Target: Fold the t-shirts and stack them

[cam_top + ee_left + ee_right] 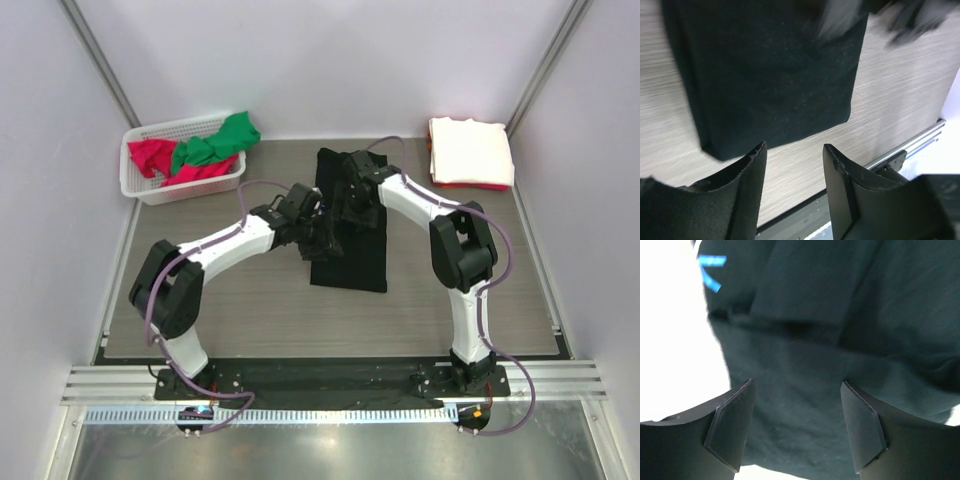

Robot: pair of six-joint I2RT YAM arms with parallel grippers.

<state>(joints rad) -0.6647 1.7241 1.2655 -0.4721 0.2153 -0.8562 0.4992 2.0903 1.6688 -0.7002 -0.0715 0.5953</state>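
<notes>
A black t-shirt [352, 250] lies folded in a long strip in the middle of the table. It also shows in the left wrist view [770, 75] and the right wrist view [815, 365]. My left gripper [322, 238] is open and empty at the strip's left edge; in its own view [794, 152] the jaws stand apart over bare table. My right gripper [352, 200] is open just above the strip's far half, and in its own view [796, 390] the black fabric shows between the jaws, just below them. A folded white t-shirt [470, 150] tops a stack at the back right. Red [150, 157] and green [215, 142] t-shirts lie in the basket.
The white lattice basket [135, 185] stands at the back left. The stack at the back right has a red layer [470, 185] under the white shirt. Walls close in the table on three sides. A metal rail [330, 380] runs along the near edge.
</notes>
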